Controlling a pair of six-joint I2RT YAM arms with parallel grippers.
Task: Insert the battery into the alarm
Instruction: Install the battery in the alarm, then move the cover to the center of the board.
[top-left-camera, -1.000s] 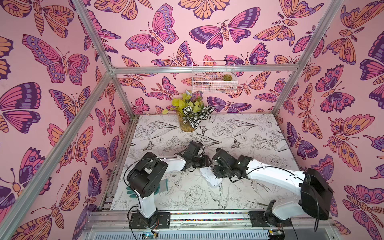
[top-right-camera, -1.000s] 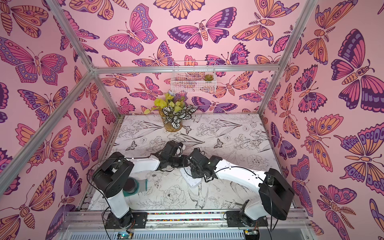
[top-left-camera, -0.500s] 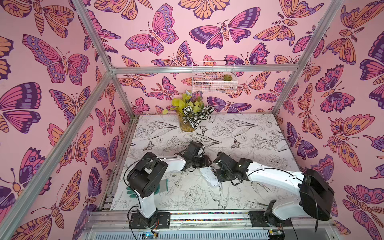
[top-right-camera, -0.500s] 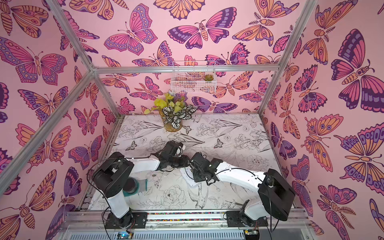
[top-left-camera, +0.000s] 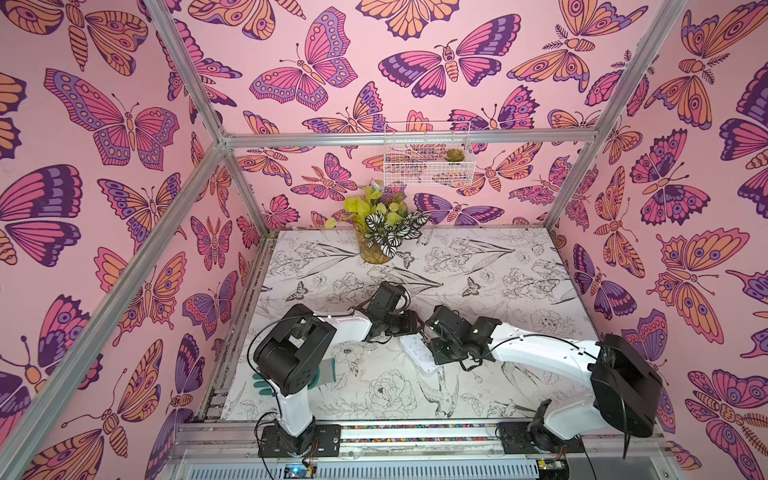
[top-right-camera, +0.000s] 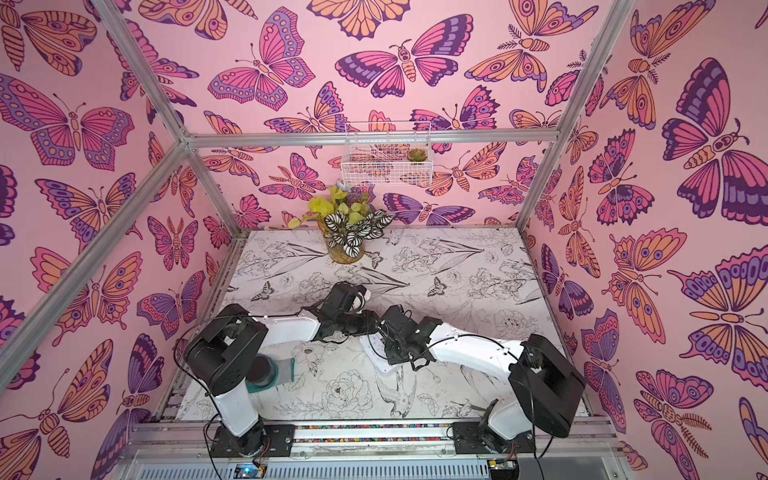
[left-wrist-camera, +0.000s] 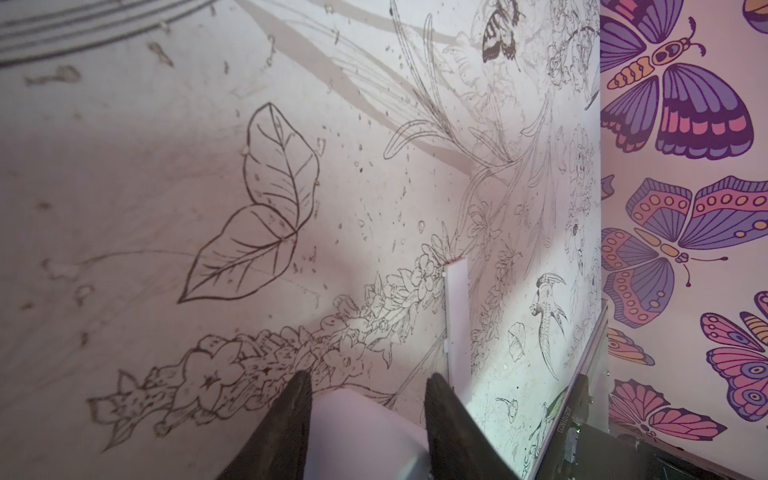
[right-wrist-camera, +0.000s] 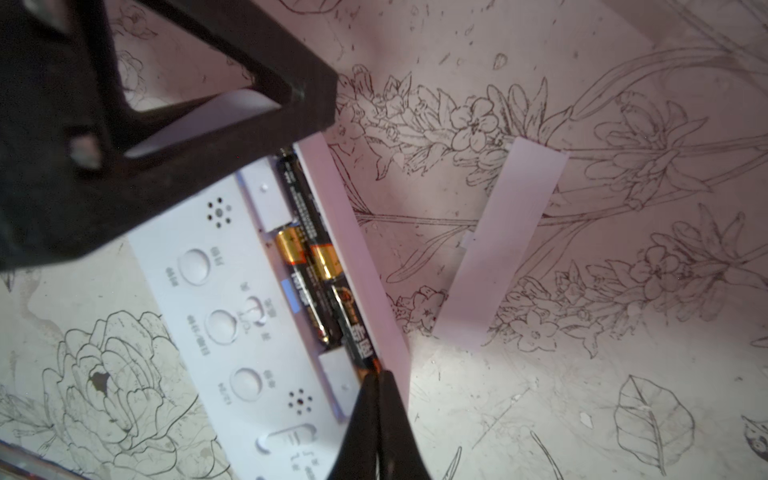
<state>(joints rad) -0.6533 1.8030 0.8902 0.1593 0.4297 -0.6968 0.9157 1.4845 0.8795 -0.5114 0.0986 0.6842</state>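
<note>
Your right gripper (right-wrist-camera: 377, 376) was closed, its fingertips pinched together and touching the end of the battery (right-wrist-camera: 353, 332) that lay in the open bay. Your right arm (top-left-camera: 536, 353) reached low from its base at the near rail, wrist bent down over the alarm (top-left-camera: 417, 351). That alarm lay flat near the middle of the table (top-left-camera: 374, 399), white back and buttons up. Its long axis ran slantwise, one end toward the near rail and the other under your left gripper (left-wrist-camera: 366, 380). The battery ran along the same axis, beside the alarm's long edge. Your left gripper's fingers clasped that far end, with the left arm (top-left-camera: 345, 328) folded low. The white cover (right-wrist-camera: 503, 245) lay flat beside the alarm's battery-side edge, apart from it. A potted plant (top-left-camera: 380, 232) stood by the far wall.
</note>
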